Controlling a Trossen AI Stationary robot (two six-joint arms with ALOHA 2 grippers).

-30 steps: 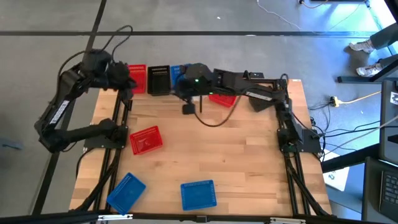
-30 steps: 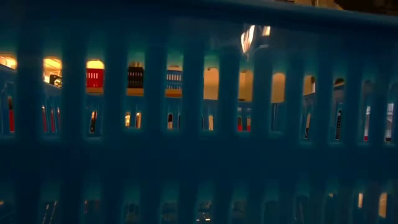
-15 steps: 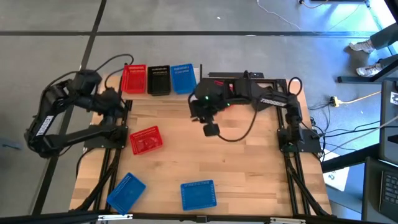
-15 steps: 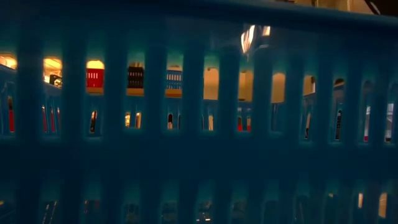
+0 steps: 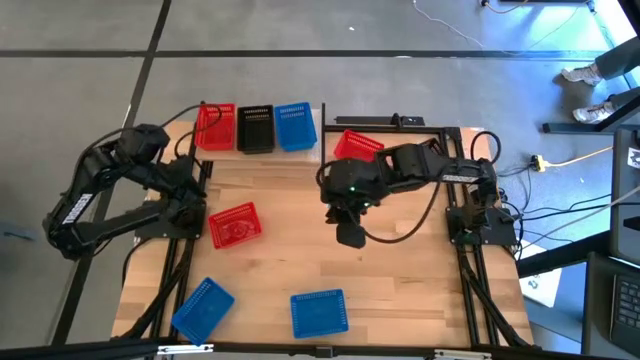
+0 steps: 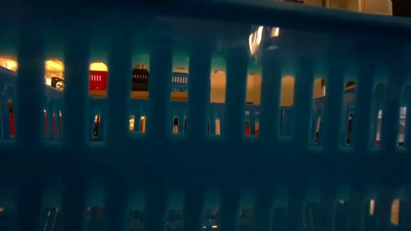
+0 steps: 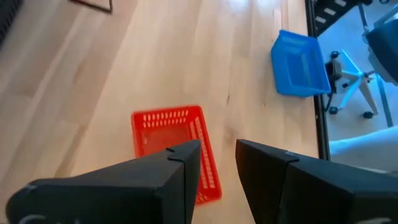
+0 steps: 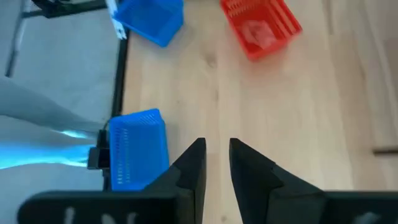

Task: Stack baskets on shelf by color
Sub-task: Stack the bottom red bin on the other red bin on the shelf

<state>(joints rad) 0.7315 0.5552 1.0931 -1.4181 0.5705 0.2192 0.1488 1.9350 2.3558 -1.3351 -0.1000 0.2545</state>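
Both arms have pulled back from shelf (image 5: 310, 130); left gripper (image 7: 217, 163) and right gripper (image 8: 217, 163) narrow, empty. Three stacks (image 5: 256, 128) shelved; two red, two blue baskets remain on table (image 5: 400, 290).

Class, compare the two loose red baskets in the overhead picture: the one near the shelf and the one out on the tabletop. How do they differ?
The red basket by the shelf lies partly hidden behind the right arm; the red basket on the tabletop lies fully exposed. The first is at the far edge, right of the shelf row; the second is near the left arm. Both are red, perforated, unheld.
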